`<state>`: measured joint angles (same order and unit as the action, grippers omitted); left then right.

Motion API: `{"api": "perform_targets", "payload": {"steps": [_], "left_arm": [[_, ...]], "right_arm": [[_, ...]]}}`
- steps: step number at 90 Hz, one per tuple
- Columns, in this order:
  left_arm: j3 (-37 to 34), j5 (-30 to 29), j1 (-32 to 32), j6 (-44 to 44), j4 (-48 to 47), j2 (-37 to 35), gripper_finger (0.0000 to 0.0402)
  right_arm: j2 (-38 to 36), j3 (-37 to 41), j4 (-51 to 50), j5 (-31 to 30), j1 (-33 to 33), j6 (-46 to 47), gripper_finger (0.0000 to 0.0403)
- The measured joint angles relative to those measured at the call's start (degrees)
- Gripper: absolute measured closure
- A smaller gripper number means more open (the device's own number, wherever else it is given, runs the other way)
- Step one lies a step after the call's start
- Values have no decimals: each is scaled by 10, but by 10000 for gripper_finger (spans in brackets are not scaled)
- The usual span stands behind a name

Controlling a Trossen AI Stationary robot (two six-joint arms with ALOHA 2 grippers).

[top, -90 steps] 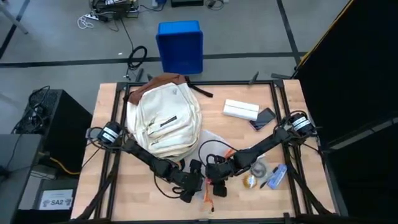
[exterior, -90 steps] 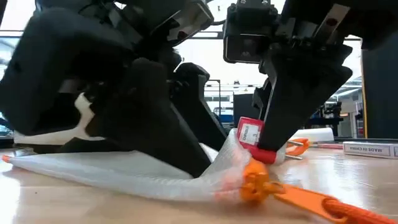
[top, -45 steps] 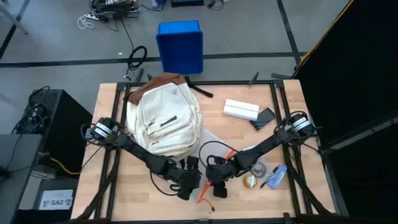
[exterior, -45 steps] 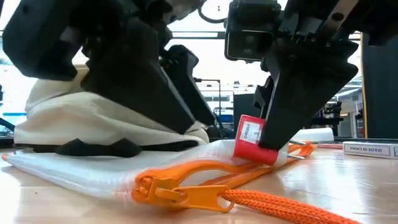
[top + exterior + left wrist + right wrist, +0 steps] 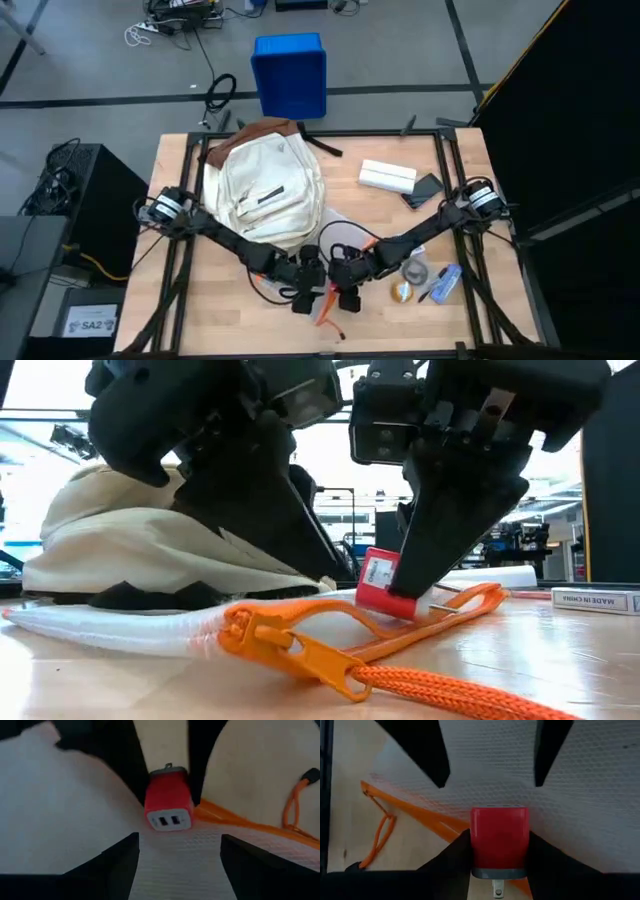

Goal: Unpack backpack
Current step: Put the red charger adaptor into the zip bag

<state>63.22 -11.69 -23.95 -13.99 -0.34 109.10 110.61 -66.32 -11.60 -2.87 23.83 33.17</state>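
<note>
The cream-white backpack (image 5: 262,195) lies flat on the table's left half, brown base toward the far edge. In front of it lies a clear pouch (image 5: 110,628) with an orange zip edge and orange cord (image 5: 450,685). My right gripper (image 5: 499,845) is shut on a red USB charger (image 5: 378,585) just over the pouch's orange edge. My left gripper (image 5: 180,840) faces it from the other side, open, its fingers standing over the pouch. Whether they touch the pouch cannot be told. My right gripper pinches the red charger by its two side faces (image 5: 474,845) between its two fingers. The fingers slant down from above. The charger's plug prongs (image 5: 495,892) point back toward the wrist and its port end (image 5: 169,821) points toward my left gripper. The charger hangs tilted, its lower corner at the pouch's orange edge.
On the table's right half lie a white box (image 5: 387,177), a dark phone (image 5: 425,190), a tape roll (image 5: 405,291) and a blue object (image 5: 447,283). A blue bin (image 5: 290,75) stands on the floor beyond the far edge.
The pouch's open end, which stood up around the charger a second ago, has dropped flat onto the table, and its orange zip pull has come forward. The charger stays in my right gripper, now clear of the pouch. My left gripper has shifted slightly toward the far edge.
</note>
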Motion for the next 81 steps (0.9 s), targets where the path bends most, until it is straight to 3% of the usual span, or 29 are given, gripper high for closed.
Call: {"api": "perform_targets", "payload": {"steps": [26,45,81], "left_arm": [[0,1,3,-36,-10,9,156],[0,32,12,-60,24,44,156],[0,4,13,-41,53,57,164]], "right_arm": [[0,0,1,0,-4,-13,289],[-1,0,0,1,-10,-20,289],[-2,0,-1,5,-9,-20,289]]}}
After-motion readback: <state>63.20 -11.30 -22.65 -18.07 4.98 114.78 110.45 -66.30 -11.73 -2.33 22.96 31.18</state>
